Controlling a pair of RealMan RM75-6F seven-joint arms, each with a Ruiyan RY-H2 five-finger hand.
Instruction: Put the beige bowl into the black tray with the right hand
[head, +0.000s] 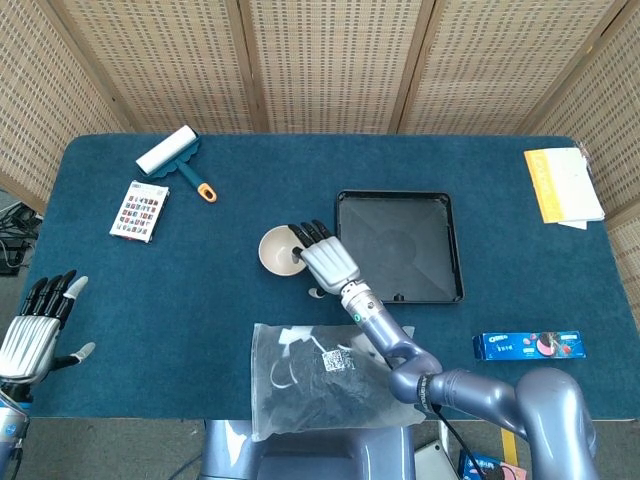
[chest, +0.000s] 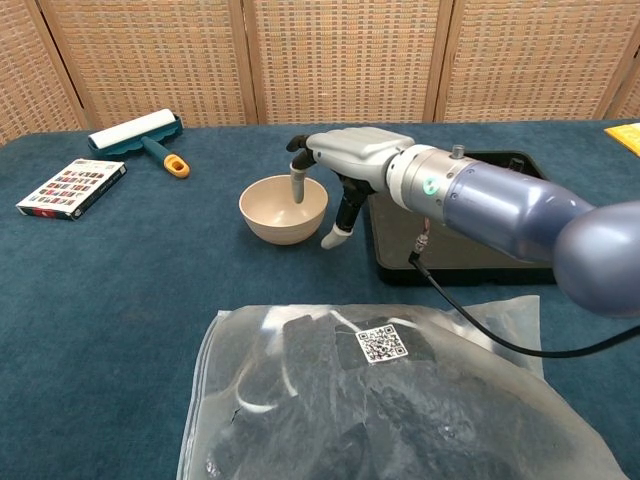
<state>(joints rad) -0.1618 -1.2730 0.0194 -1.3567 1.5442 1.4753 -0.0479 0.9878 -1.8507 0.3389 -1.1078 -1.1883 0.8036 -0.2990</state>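
While beige bowl (chest: 283, 208) is sitting left of black tray (head: 400, 246), right hand (chest: 340, 160) is straddling its rim, fingers spread, gripping nothing.

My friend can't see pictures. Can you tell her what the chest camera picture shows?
A silver robot right hand reaches over the rim of a round beige bowl on a blue table, with fingers dipping inside and the thumb outside. A shallow black rectangular tray sits just right of it. Nearer the camera lies a clear plastic bag of dark items.
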